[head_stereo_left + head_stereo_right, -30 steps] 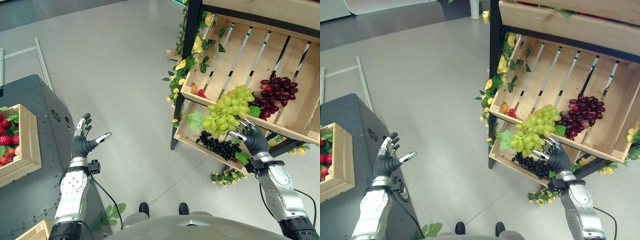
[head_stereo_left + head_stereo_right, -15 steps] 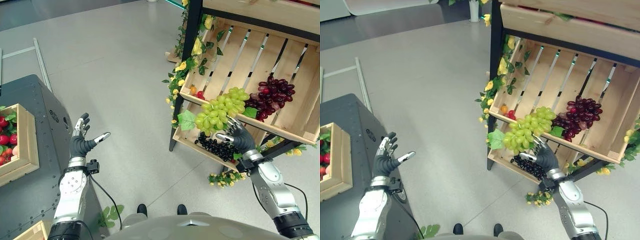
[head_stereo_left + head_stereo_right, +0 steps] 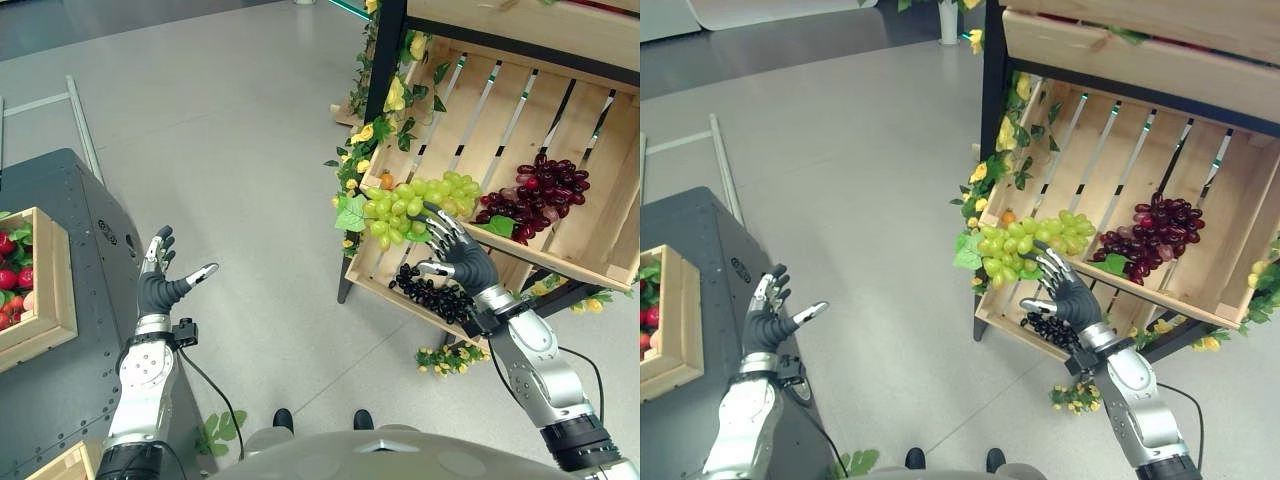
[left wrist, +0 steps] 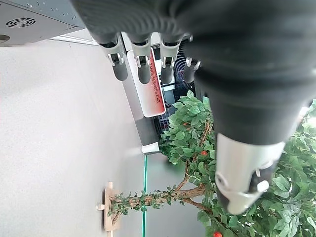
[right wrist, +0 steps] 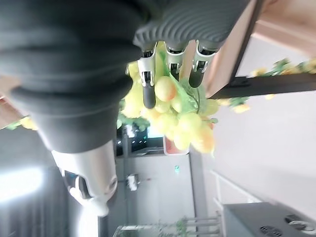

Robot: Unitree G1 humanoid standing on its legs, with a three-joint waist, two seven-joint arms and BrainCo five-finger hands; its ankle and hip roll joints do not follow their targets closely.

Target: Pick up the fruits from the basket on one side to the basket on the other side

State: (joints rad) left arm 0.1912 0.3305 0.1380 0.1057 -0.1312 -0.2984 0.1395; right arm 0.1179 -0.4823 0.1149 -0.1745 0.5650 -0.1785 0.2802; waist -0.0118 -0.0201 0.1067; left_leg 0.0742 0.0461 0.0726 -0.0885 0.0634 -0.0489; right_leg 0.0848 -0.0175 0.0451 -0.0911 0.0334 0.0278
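Our right hand's fingers (image 5: 148,79) spread against a bunch of pale green grapes with a green leaf (image 3: 408,205), and that bunch hangs just in front of the slatted wooden crate shelf (image 3: 600,262), over its front edge. A bunch of dark red grapes (image 3: 540,190) lies inside the same crate, beside our hand on the robot's right. A bunch of small black grapes (image 3: 432,292) sits in the lower wooden crate just beneath our hand. Our left hand (image 3: 160,290) hangs well apart over the grey floor (image 3: 250,180), fingers straight and spread, holding nothing, beside the dark grey metal tabletop (image 3: 60,220) that carries a light wooden box of red strawberries (image 3: 58,290)
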